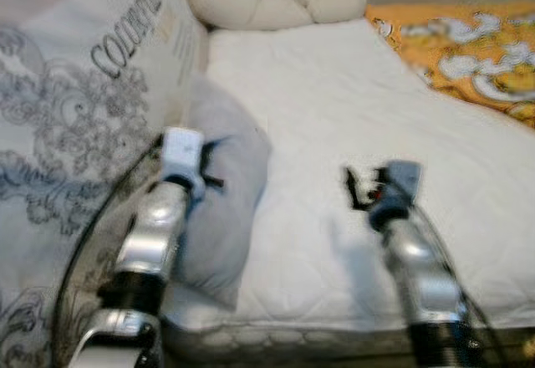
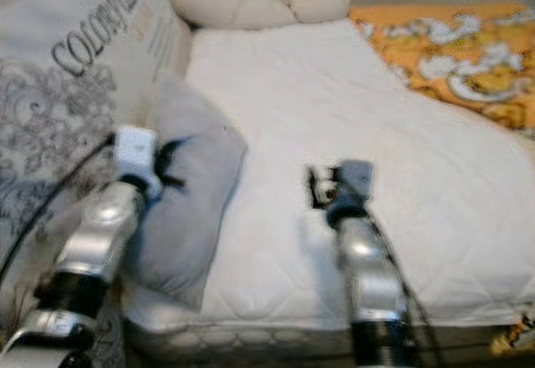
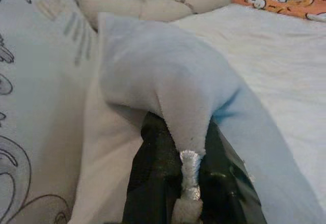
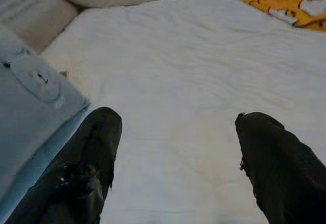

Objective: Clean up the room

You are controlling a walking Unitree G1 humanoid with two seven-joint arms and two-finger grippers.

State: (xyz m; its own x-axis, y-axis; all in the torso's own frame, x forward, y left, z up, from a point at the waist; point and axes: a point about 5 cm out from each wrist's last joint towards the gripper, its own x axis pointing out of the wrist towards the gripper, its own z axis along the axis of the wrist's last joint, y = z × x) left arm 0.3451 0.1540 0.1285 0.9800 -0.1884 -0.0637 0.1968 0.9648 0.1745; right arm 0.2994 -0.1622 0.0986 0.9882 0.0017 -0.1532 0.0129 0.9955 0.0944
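A white quilted mattress (image 1: 351, 134) with a soft stitched surface is seen in front of the robot. On its left part, a pale grey pillow (image 1: 221, 209) of smooth, velvety fabric is lying, with its near corner just short of the near edge of the mattress. This pillow is gripped by the left gripper (image 3: 186, 183): in the left wrist view, a fold of the grey cloth and a short white braided cord (image 3: 188, 175) are pinched between the 2 black fingers, which are closed on the fabric. To the left of the pillow, a big cushion (image 1: 75, 134) printed with grey ornaments and dark letters is leaned against it. At the far end of the mattress, a cream knotted bolster (image 1: 276, 4) of thick rounded tubes is placed. On the far right, an orange blanket (image 1: 476, 50) with white cartoon shapes is spread, touching the mattress.

The right gripper (image 4: 175, 152) is held over the bare middle of the mattress, to the right of the pillow, and its 2 black fingers are spread wide apart, with nothing between them.
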